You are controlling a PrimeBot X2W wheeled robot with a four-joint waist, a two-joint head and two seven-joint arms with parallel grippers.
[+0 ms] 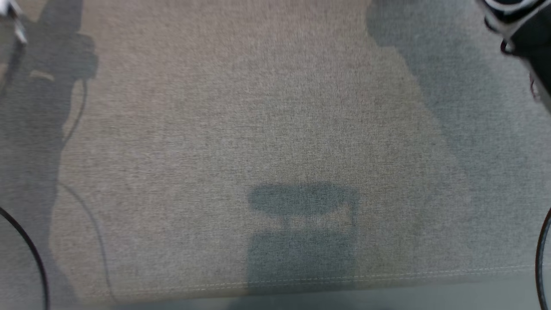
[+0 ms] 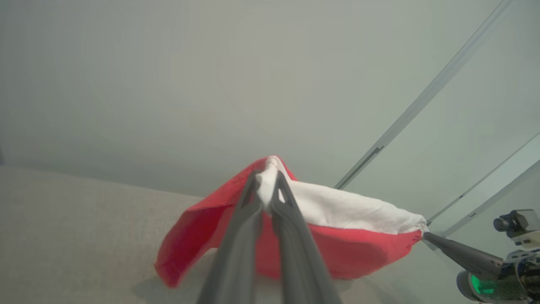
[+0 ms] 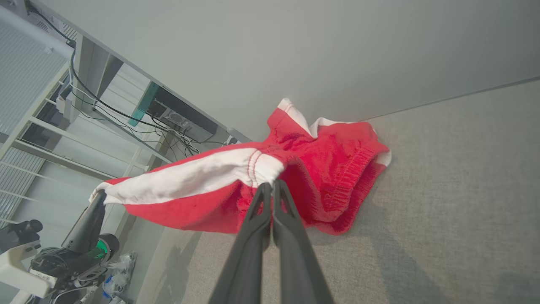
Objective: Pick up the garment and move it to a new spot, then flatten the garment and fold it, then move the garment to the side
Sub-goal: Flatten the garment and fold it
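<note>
Grey fabric surface (image 1: 275, 107), wall (image 3: 337, 50) behind, garment (image 3: 337, 169) clamped by L end effector (image 2: 265, 179), R end effector (image 3: 272, 185)

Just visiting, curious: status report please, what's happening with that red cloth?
Left gripper shut on garment. Right gripper shut on garment. Garment stretched between them above grey surface. No obstacle seen.

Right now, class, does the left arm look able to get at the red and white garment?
Yes, apparently: the left gripper is shut on the white edge of the garment, and the right gripper pinches the other end.
</note>
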